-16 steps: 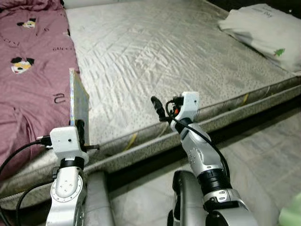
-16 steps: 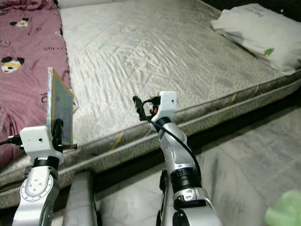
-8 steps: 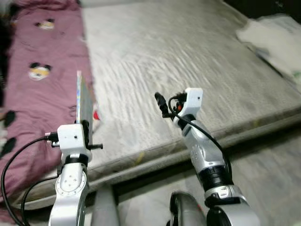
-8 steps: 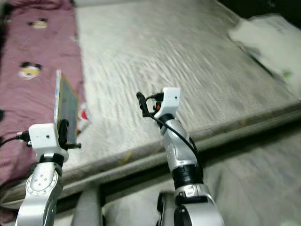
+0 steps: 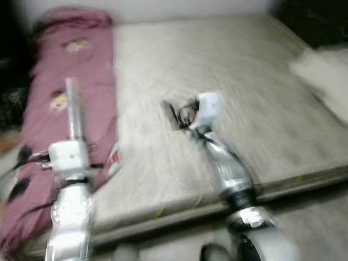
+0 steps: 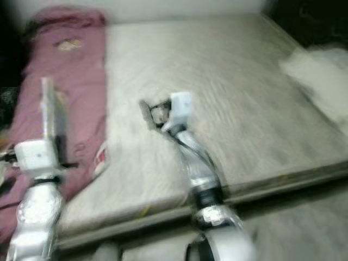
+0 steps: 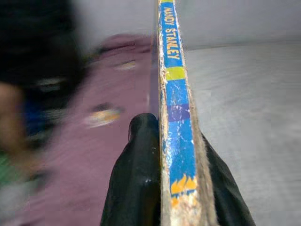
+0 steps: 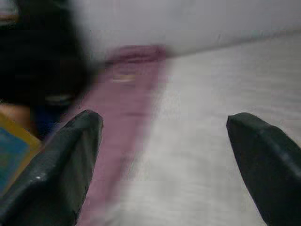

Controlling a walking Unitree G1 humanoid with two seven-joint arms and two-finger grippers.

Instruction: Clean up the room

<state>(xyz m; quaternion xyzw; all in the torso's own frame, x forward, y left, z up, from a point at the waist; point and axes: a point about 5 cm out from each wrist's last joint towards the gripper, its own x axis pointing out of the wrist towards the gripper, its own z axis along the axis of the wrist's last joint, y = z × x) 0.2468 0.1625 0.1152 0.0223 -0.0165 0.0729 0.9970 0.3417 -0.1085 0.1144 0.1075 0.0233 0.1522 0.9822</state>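
Both head views are smeared by motion blur: the mattress [image 5: 228,103] quilting, the pink blanket [image 5: 65,109] and the silver arms lose their edges. Light is soft and even, fairly bright on the bed, with dark corners at upper left and upper right. In the left wrist view the book [image 7: 176,117] spine stays sharp while the background is blurred; the right wrist view is hazy throughout.

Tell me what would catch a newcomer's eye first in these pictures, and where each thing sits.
First comes the thin book, held upright on edge in the shut left gripper, its blue spine lettered in yellow. Next is the maroon blanket with cartoon prints lying along the robot's left side of the bare grey mattress. The right gripper hangs open over the mattress, and a white pillow lies blurred at the right edge.
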